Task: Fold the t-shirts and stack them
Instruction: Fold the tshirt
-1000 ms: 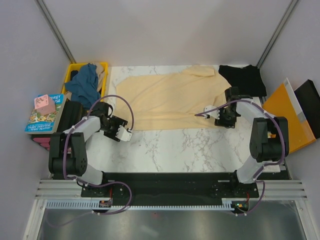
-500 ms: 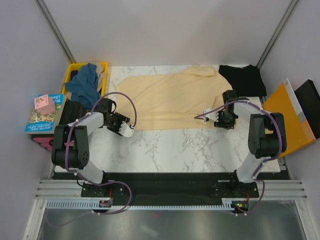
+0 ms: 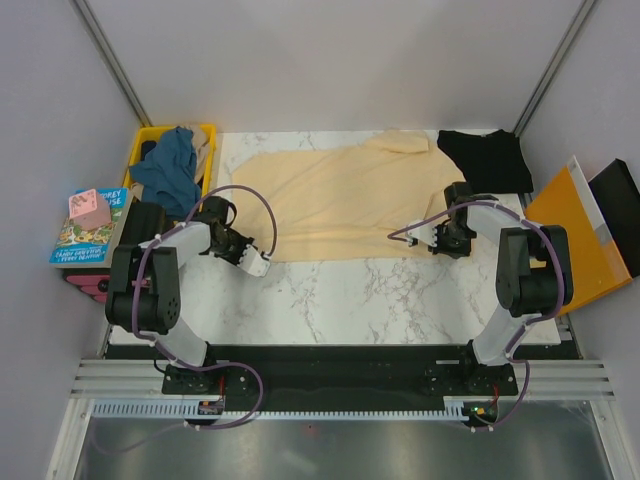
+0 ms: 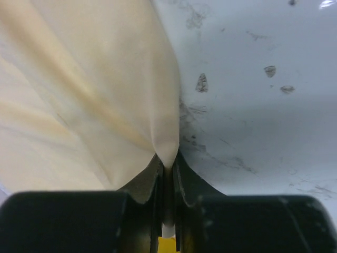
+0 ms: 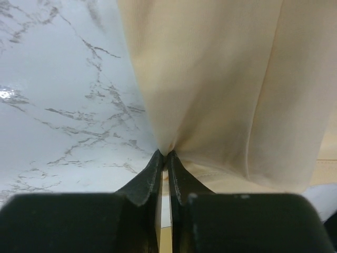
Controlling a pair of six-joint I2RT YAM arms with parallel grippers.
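A: Where is the cream shirt?
B: Spread flat at 12 o'clock on the worktop, with its near edge running from 9 to 3 just ahead of both arms

A: And the jaws?
B: Both pairs are pinched tight on that shirt. The left jaws grip its near corner at 7 o'clock, the right jaws its near corner at 5 o'clock. In each wrist view the cloth draws to a small peak between the closed jaws, with bare marble beside it

A: Which step is that?
B: I'd say still the straightening of shirt 1 of 3: corners taken, no fold begun. The black shirt lies at 2 o'clock, folded or just bunched, I cannot tell. The teal shirt hangs over the crate at 10 o'clock, so no stack exists yet

A: What does the next move call for?
B: Probably pulling both corners together along the worktop toward 6 o'clock, to straighten the near edge, then letting go. The 2 arms need to keep level and in pace or the edge skews. The pinches are thin, right at the edge, so a hard tug could slip them
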